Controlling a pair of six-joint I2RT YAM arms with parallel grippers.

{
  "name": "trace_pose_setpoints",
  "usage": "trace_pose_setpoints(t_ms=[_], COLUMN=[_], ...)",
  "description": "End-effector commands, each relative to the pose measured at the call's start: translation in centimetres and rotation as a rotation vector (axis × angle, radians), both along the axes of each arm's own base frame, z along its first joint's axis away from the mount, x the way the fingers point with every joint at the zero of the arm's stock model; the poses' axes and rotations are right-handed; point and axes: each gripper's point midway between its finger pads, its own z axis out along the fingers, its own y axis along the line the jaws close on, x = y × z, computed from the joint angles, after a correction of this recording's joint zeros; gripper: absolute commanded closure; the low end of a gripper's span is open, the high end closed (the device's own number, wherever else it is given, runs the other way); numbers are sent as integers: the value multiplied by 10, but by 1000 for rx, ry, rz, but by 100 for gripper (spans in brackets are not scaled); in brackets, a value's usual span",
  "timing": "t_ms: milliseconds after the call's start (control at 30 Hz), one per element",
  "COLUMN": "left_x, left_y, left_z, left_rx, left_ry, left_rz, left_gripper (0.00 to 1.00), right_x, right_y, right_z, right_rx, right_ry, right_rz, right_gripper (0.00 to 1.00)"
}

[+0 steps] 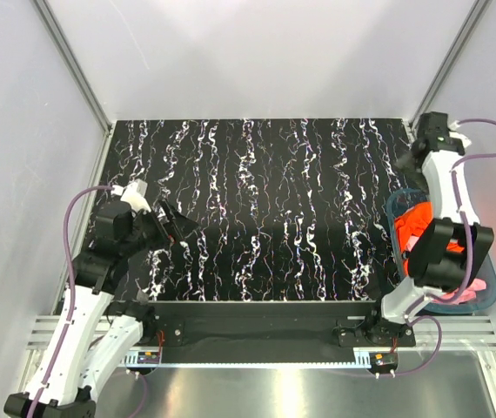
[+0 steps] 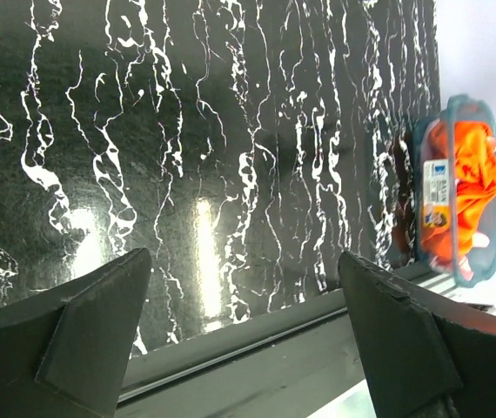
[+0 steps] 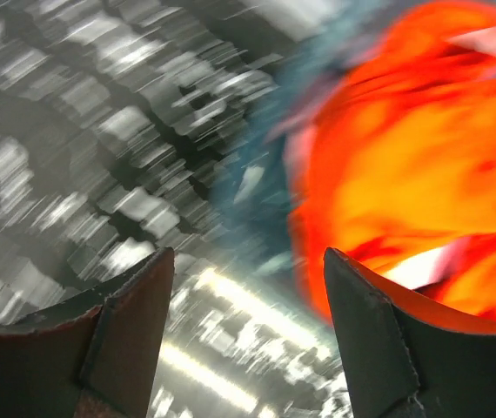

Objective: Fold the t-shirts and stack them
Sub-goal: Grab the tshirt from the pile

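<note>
We see the orange-red t-shirt (image 1: 416, 223) and the pink t-shirt (image 1: 481, 286) bunched in the blue bin (image 1: 394, 212) at the right edge of the table (image 1: 274, 200). Our right gripper (image 3: 248, 254) hangs open above the orange cloth; our left gripper (image 2: 244, 257) gapes empty over the table's left side.

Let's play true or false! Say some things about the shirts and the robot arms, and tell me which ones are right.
1. The orange t-shirt is in the blue bin. True.
2. A shirt lies spread flat on the black marbled table. False: the orange one and the pink t-shirt are both bunched up in the bin.
3. The left end effector is open and holds nothing. True.
4. The right end effector is on the left side of the table. False: it is at the right edge, by the bin and the orange cloth.
</note>
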Motion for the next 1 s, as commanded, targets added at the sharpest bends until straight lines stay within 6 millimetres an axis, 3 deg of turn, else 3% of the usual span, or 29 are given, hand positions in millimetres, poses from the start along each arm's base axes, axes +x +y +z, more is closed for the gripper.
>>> trace_pose_setpoints(t_ms=[0,133,200,300,467,567,633,800,833,900,967], left_x=[2,1,0,2,5,6,7,9,10,9,9], left_y=[-7,-21,-29,-36,-40,-40,-40,-42,-43,-45,-48], left_z=[28,33,38,44,38,36,34,35,34,34,35], left_rx=[15,28,34,78,101,106,108,95,93,80,63], left_ry=[-126,-121,-126,-144,-108,-93,-80,-58,-50,-37,-23], left_rz=[-75,-153,-192,-235,-245,-240,-238,-235,-235,-236,-243], left_gripper=[6,3,1,1,1,1,1,1,1,1,1], right_x=[-40,-54,-60,-64,-50,-45,-45,-47,-46,-52,-53], right_y=[-64,-93,-104,-102,-93,-93,-97,-109,-110,-113,-114], right_z=[11,0,-15,-37,-77,-90,-91,-64,-53,-35,2], right_rx=[-164,-235,-245,-223,-142,-136,-153,-234,-245,-275,-285], right_ry=[120,192,240,283,274,279,286,254,232,214,118], right_rz=[-223,-305,-343,-359,-321,-312,-326,-356,-352,-372,-407], right_gripper=[24,21,20,18,21,24,33,68,85,100,100])
